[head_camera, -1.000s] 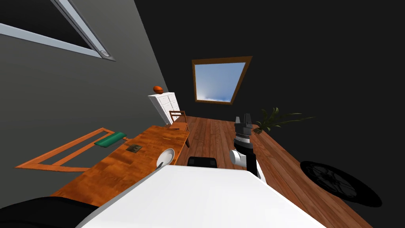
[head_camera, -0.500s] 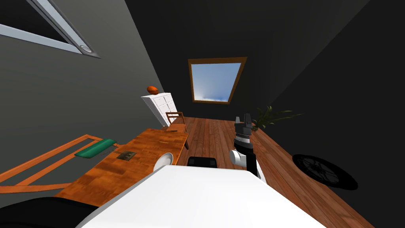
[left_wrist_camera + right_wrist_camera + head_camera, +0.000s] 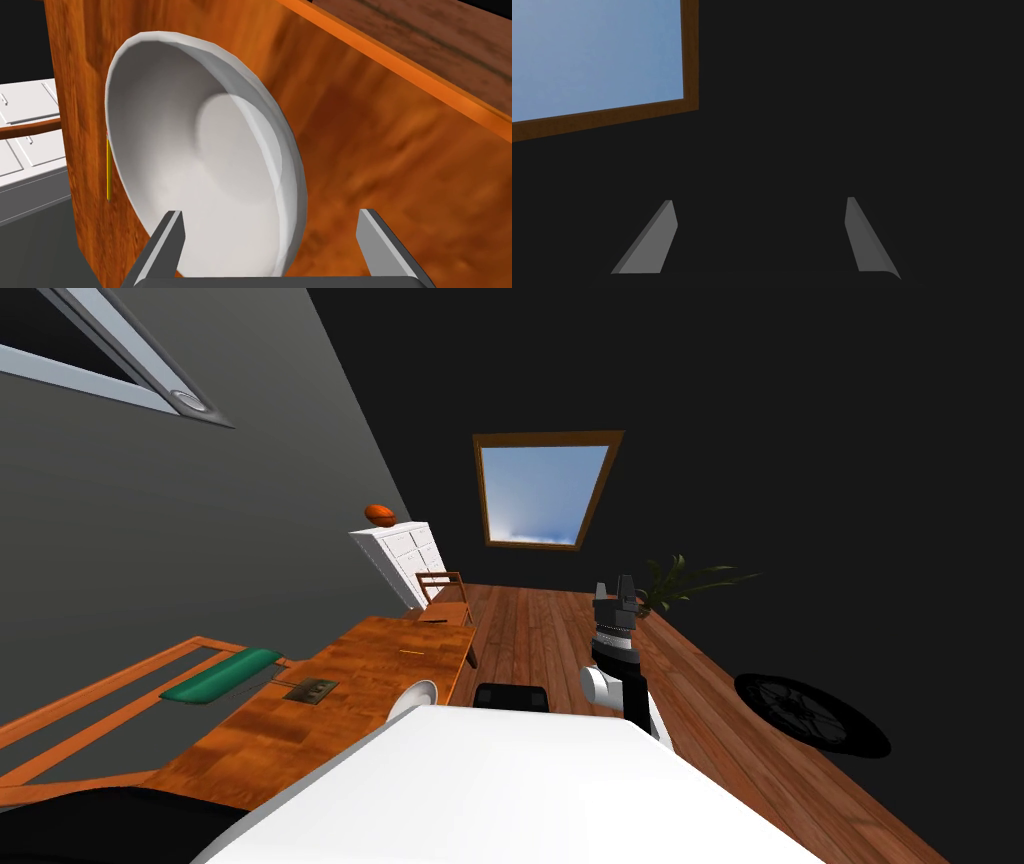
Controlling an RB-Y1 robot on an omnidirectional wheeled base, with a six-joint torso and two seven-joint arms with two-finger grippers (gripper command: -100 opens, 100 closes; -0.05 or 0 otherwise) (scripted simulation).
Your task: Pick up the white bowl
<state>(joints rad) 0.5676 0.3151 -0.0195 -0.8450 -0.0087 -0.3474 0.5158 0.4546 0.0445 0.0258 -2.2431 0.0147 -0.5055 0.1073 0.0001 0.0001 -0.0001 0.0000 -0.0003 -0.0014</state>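
Aims left gripper (image 3: 270, 211), fingers spread wide, at bowl (image 3: 200, 165) on table (image 3: 400, 150) near its edge, to straddle the rim. Holds right gripper (image 3: 616, 585) raised aside, also spread, clear of the work.

Item: right gripper (image 3: 760, 200). Two thin, light grey blade fingers (image 3: 652, 245), spread wide apart, tips leaning slightly inward toward each other.

The bowl (image 3: 416, 695) sits on the table (image 3: 365, 666), at its near right edge. A chair (image 3: 446, 594) stands at the table's far end, the cabinet (image 3: 402, 552) beyond it – ball (image 3: 379, 514) on top.
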